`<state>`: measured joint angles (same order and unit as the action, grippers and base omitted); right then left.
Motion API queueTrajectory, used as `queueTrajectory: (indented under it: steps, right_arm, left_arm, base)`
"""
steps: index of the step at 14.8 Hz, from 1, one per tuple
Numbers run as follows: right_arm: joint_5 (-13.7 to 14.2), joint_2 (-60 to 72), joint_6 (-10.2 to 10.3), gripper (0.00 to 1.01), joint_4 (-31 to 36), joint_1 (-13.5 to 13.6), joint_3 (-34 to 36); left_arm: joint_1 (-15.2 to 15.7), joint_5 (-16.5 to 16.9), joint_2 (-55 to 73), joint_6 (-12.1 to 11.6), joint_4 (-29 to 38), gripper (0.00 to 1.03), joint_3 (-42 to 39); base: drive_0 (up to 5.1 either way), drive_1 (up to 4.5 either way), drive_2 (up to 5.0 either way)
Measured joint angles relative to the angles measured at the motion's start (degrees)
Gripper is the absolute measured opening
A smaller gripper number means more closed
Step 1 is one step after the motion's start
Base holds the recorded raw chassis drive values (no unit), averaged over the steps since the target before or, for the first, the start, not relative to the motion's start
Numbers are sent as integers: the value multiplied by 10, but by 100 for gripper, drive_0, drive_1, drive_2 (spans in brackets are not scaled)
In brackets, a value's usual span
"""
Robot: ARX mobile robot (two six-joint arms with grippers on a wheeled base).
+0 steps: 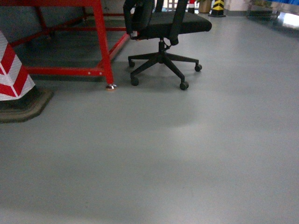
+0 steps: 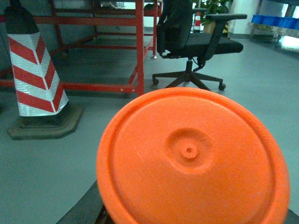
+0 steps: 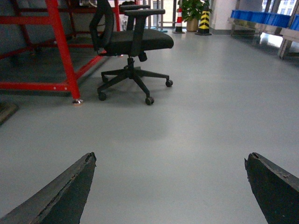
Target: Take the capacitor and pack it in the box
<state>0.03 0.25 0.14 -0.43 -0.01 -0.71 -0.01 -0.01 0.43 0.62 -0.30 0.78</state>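
A large orange round cap (image 2: 191, 154), the end of the capacitor, fills the lower half of the left wrist view and hangs above the grey floor. It hides my left gripper, of which only a dark finger (image 2: 86, 207) shows at the cap's lower left edge. My right gripper (image 3: 171, 158) stands wide open over bare floor with nothing between its two dark fingertips. The box is out of view. Neither gripper shows in the head view.
A black office chair (image 1: 163, 28) on castors stands ahead, next to a red metal frame (image 1: 105, 46). A red-and-white striped cone (image 1: 11, 70) on a dark base is at the left. Blue bins (image 3: 266, 17) line a shelf far right. Grey floor (image 1: 187, 154) stretches in front.
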Motion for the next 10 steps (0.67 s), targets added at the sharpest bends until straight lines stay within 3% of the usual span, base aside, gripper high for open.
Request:
queueTrajectory:
  steps: [10]
  right_arm:
    - [0,0,0,98,1,0,0]
  left_arm:
    - [0,0,0,0,0,44,0]
  base:
    - [-504,242,242]
